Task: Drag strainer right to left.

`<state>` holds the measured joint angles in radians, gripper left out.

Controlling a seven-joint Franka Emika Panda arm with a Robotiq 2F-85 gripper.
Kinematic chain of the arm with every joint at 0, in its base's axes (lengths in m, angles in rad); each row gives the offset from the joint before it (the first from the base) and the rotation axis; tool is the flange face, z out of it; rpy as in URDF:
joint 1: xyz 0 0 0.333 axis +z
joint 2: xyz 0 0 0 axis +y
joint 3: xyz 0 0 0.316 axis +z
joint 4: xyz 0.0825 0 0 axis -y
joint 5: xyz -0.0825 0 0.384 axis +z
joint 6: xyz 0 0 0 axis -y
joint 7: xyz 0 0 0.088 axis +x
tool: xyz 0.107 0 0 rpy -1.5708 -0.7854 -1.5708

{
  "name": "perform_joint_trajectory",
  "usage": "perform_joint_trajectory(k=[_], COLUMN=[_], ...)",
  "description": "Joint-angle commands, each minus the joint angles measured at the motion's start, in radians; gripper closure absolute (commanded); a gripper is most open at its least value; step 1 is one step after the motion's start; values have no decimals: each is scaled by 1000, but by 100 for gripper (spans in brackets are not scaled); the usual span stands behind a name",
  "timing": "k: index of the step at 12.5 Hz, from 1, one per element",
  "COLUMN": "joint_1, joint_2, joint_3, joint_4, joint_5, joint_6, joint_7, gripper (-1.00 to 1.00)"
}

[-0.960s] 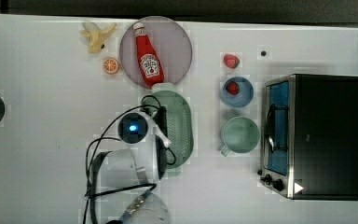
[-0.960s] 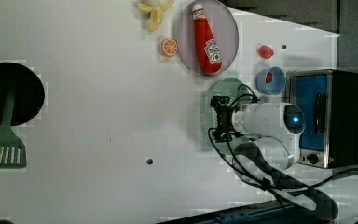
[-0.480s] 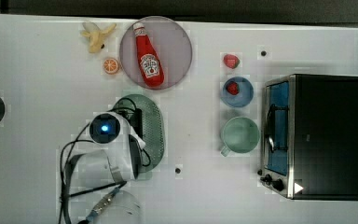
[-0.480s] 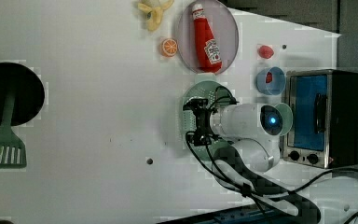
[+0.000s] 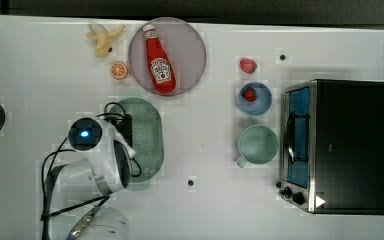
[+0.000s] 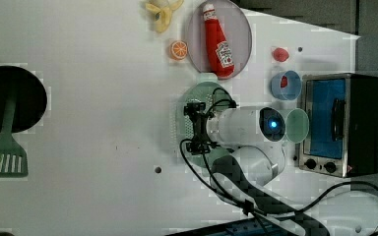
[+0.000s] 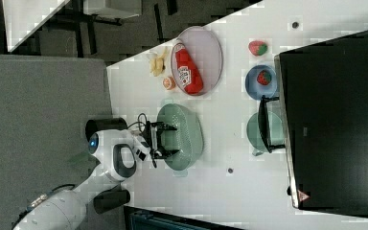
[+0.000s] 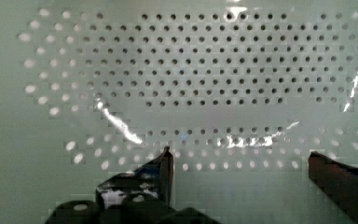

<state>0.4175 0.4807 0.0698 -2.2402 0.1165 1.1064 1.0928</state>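
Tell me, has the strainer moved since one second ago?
Yes. In the top view the strainer has slid toward the top view's left, away from the green mug, which stayed beside the toaster oven.

You have a round grey-mauve plate at the far edge of the white table in the top view, with a red ketchup bottle lying on it. Just off the plate on the top view's left sit an orange slice and a peeled banana. On the top view's right you see a toaster oven, and beside it a pale green mug, a blue bowl holding a strawberry, and another strawberry loose on the table. In the left view, a green spatula lies over a black disc.
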Motion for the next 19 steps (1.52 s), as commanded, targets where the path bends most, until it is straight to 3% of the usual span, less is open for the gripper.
perform_joint_trajectory(k=[1, 12, 19], joint_1=[68, 190, 238], joint_2=[35, 146, 188], joint_3=[0, 0, 0], joint_4=[57, 245, 320], joint_5=[-6, -6, -4], joint_6=[-5, -51, -63], joint_7=[85, 226, 247], gripper=[-100, -100, -100])
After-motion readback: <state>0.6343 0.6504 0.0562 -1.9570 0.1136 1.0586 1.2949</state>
